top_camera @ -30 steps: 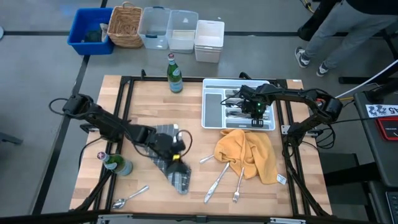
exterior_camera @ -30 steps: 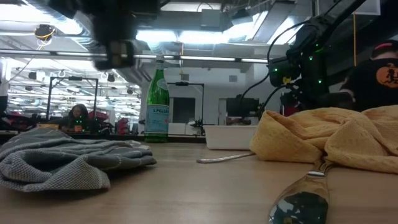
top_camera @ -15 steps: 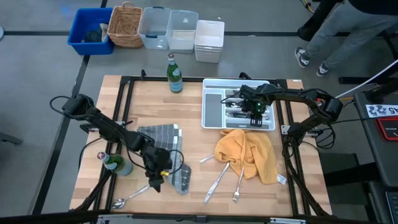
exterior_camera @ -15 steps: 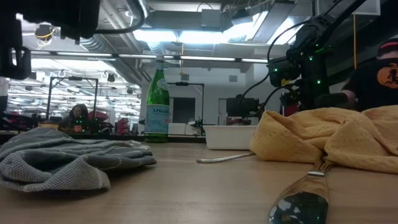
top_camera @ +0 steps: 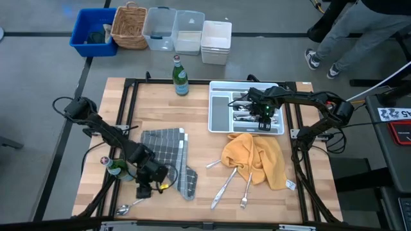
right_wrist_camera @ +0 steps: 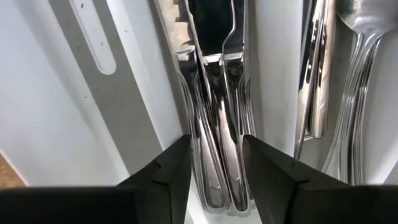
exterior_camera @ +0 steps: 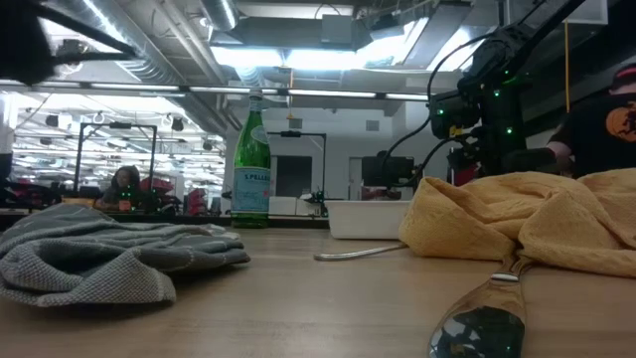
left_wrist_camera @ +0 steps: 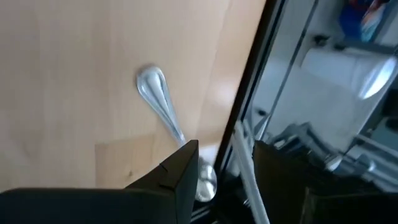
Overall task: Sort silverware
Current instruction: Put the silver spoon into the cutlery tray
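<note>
High view: the left gripper [top_camera: 144,190] hovers over a spoon [top_camera: 130,205] at the table's front-left; the right gripper [top_camera: 262,120] hangs above the white tray [top_camera: 220,106].

Left wrist view: its fingers [left_wrist_camera: 185,168] part over the spoon.

Right wrist view: parted fingers [right_wrist_camera: 174,171] straddle stacked knives [right_wrist_camera: 217,118], gripping none.

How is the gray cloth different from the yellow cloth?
The gray cloth is checked and lies mostly flat; the yellow cloth is plain and bunched up. The gray one has no silverware touching it; the yellow one lies over the ends of a fork and another piece. The yellow one sits just by the tray. Both lie on the table.
</note>
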Robot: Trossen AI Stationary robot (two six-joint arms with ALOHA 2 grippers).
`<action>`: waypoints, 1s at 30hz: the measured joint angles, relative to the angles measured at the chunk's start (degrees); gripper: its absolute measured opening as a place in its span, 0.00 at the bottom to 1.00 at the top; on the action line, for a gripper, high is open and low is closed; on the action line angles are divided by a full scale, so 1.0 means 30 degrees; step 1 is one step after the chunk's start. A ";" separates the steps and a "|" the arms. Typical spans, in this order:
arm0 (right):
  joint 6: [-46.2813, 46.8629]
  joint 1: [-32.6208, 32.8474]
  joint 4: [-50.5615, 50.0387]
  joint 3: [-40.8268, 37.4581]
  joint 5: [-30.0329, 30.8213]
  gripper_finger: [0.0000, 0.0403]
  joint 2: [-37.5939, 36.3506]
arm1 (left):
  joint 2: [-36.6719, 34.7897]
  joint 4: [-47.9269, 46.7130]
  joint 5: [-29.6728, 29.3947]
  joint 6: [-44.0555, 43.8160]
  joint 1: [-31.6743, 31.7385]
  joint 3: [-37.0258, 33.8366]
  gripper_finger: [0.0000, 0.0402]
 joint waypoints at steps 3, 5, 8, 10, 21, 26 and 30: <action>0.0250 0.0000 0.0000 0.0000 0.0000 0.36 -0.0003 | 0.0000 0.0169 -0.0179 -0.0018 -0.0789 0.0000 0.35; 0.0872 0.0000 0.0010 0.0000 0.0000 0.36 0.0001 | 0.0000 0.0398 -0.0674 -0.0196 -0.1315 0.0000 0.35; 0.1524 0.0000 0.0022 0.0000 0.0000 0.36 -0.0003 | 0.0003 0.0974 -0.1741 -0.0228 -0.2062 0.0000 0.35; 0.1770 0.0000 0.0028 0.0000 -0.0004 0.36 0.0000 | 0.0007 0.1127 -0.2298 -0.0026 -0.2448 0.0000 0.35; 0.1785 0.0000 0.0036 0.0000 0.0000 0.36 -0.0003 | 0.0078 0.1217 -0.5217 0.2099 -0.3383 0.0000 0.35; 0.1785 0.0000 0.0044 0.0000 -0.0006 0.36 -0.0003 | 0.0909 0.1526 -0.5355 0.3410 -0.3346 0.0000 0.35; 0.1785 0.0000 0.0044 0.0000 0.0000 0.36 0.0004 | 0.1856 0.2442 -0.5351 0.4131 -0.3339 0.0000 0.35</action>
